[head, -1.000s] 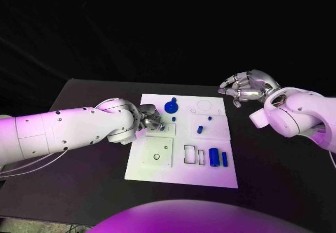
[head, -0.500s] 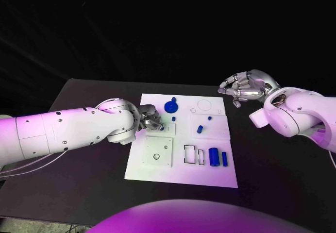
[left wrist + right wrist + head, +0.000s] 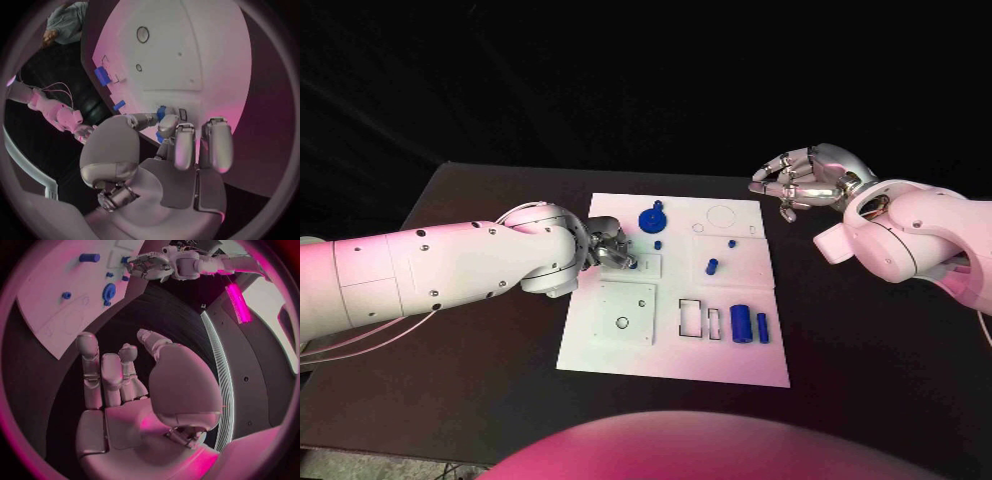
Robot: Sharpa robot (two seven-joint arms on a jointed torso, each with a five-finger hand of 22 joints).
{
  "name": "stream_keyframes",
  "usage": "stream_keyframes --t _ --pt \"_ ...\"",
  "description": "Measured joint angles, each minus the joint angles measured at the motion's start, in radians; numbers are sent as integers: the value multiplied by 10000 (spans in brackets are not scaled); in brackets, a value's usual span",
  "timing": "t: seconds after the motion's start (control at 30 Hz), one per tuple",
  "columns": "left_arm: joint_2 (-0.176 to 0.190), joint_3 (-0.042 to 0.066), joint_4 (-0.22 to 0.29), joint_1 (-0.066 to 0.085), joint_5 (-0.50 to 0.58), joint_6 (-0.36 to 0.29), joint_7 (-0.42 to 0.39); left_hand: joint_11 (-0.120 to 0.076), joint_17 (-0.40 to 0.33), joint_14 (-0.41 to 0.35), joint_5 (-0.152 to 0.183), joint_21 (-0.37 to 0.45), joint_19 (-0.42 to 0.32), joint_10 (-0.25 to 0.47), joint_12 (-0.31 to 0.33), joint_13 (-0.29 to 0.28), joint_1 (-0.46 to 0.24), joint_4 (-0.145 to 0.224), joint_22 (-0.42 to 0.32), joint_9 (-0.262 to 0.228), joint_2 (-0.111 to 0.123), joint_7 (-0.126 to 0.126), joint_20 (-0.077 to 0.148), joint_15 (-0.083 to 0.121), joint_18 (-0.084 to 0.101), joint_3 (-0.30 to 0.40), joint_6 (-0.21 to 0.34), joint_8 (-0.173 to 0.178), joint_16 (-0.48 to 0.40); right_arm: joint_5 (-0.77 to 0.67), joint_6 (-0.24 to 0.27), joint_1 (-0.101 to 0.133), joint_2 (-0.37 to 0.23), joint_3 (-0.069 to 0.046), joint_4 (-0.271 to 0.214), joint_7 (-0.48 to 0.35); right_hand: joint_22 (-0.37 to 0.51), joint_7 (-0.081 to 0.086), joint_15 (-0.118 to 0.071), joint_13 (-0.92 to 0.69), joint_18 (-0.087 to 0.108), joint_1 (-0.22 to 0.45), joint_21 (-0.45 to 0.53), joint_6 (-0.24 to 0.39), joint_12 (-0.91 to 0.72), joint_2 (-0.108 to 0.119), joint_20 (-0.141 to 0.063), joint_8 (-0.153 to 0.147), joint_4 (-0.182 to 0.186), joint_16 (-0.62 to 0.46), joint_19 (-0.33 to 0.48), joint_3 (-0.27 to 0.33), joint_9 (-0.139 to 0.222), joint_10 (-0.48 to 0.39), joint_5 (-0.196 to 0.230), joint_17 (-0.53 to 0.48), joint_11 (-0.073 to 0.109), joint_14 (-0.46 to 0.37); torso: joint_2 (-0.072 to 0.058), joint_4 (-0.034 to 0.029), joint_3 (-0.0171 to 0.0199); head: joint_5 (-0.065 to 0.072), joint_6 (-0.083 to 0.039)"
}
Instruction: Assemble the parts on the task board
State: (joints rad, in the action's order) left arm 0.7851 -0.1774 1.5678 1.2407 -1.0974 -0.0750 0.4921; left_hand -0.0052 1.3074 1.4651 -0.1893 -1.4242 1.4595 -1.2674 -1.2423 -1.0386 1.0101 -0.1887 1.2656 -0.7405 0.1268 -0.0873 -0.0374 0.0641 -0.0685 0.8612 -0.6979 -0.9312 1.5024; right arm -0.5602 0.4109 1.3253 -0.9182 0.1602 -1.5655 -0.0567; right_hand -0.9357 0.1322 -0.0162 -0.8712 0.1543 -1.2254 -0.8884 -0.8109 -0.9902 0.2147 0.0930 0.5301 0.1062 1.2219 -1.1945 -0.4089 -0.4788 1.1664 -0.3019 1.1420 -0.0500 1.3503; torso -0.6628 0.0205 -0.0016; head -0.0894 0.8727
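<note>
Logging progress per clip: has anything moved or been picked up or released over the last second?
No visible change. The left hand still pinches a small blue part over the task board; the right hand stays raised beside the board, holding nothing.

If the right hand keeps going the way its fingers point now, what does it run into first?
Probably the far right corner of the task board, near the outlined circle. The right hand hangs beside that edge, holding nothing, fingers aimed leftward over it. Height is unclear, so it might pass above.
</note>
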Motion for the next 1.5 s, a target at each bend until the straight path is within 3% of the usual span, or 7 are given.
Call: stream_keyframes --t 0.73,0.77,1.0,1.17,1.23,1.5 --pt "-70 9 -71 11 132 91 108 -76 0 22 -187 0 0 -76 0 -37 -315 3 31 14 -4 53 -1 22 0 3 -94 -153 0 -2 -2 -1 -6 0 -4 3 0 0 0 -1 -1 0 0 0 0 0 0 0 27 0 0 -27 11 0 0 -12 0 0 0 -2 -5 19 -1" --pt "-78 9 -79 11 154 91 111 -90 0 37 -189 0 0 -90 0 -36 -397 344 44 23 3 54 -1 37 0 344 -95 -161 0 -2 -2 -1 -6 0 -4 3 0 0 0 -1 -1 0 0 0 0 0 0 0 27 0 0 -27 11 0 0 -12 0 0 0 -2 -5 20 -1" --pt "-103 9 -111 11 271 89 133 -126 0 1 -188 0 37 -196 -41 -35 -701 432 80 50 18 75 36 74 -1 257 -139 -267 0 -3 -3 -1 -3 0 -4 5 0 0 0 -1 -1 0 0 0 0 0 0 0 28 0 0 -27 11 0 0 -12 0 0 4 -2 2 27 -1" --pt "-122 9 -130 11 327 87 145 -127 0 6 -133 0 37 -197 -41 -35 -843 459 95 101 52 237 35 79 0 232 -229 -291 0 -3 -8 -1 4 0 0 6 0 0 0 -2 0 0 0 0 0 0 0 0 27 0 0 -27 11 0 0 -12 0 0 5 -1 2 34 -1" --pt "-129 8 -137 11 346 87 149 -127 0 37 -92 0 37 -197 -41 -35 -986 802 95 145 65 255 35 111 -1 549 -246 -291 0 -3 -11 -2 3 0 1 7 0 0 0 -1 0 0 0 0 0 0 0 0 27 0 0 -27 11 0 0 -11 0 0 5 0 2 37 -1" --pt "-150 8 -173 12 404 86 165 -126 0 2 -79 0 74 -197 -40 -34 -1103 829 103 198 104 269 71 146 -1 522 -262 -295 0 -3 -24 -3 3 0 2 11 0 0 0 -2 -1 0 0 0 0 0 0 0 27 0 0 -27 10 0 0 -11 0 0 8 0 2 53 -1"
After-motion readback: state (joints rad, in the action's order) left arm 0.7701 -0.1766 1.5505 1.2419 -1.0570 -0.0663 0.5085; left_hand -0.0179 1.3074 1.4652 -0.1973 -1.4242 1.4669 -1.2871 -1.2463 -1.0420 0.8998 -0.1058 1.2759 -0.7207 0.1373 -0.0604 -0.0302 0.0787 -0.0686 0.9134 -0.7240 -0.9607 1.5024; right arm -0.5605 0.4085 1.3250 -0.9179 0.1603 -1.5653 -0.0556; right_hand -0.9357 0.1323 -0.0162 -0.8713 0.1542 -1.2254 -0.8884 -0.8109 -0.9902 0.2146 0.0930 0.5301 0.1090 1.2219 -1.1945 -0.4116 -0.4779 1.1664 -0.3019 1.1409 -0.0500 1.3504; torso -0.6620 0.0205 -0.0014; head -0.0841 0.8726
